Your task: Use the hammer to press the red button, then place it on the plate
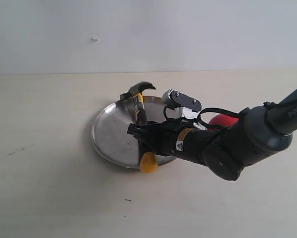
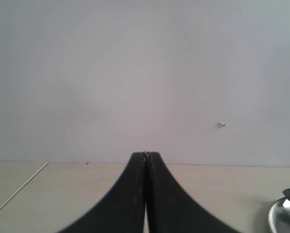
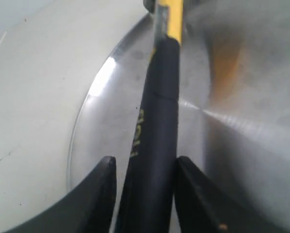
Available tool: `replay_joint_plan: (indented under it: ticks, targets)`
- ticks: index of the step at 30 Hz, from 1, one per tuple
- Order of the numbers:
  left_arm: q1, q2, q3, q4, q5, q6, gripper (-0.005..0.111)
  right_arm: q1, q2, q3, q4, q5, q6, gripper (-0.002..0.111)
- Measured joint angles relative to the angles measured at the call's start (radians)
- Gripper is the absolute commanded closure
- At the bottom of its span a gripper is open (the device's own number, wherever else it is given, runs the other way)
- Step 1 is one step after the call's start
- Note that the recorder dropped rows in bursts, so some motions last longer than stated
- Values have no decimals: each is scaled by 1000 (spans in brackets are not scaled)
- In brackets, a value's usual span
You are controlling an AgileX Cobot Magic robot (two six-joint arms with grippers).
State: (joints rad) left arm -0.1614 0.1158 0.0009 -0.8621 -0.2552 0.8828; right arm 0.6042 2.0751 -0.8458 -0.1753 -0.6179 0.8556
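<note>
So here's where we're at: the hammer (image 1: 140,111) is lying across the plate (image 1: 111,131), and the right gripper (image 1: 138,133) sits right over the black handle. In the right wrist view the handle (image 3: 157,111) runs straight out between the two fingers (image 3: 99,194). There's a thin sliver of plate (image 3: 242,136) showing between one finger and the rubber, so we'd call the jaws parted around it, not pinching. On the other side the blur is too bad to tell if that finger touches. The dark head is out ahead of the fingertips, up on the plate's rim. The yellow butt end pokes out past the rim on the opposite side of the gripper. The red button (image 1: 222,119) is back behind the gripper, tucked beside the arm's wrist, mostly hidden, off the plate on the table (image 1: 49,188). The left gripper (image 2: 145,154) is well off to the side, fingers pressed flat together with nothing in them. Just a bit of plate rim (image 2: 285,213) shows off to its side.
</note>
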Motion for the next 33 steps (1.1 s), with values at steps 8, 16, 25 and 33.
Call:
replay_joint_plan:
  ticks: [8,16,25,33]
  targets:
    - [0,0,0,0,0,0,107,0,0,-6,10,2,-6,62]
    - [0,0,0,0,0,0,107,0,-58,-6,74,104,-48,62]
    - [0,0,0,0,0,0,107,0,-303,-6,85,302,-224,108]
    - [0,0,0,0,0,0,107,0,-570,129,-23,376,-291,108]
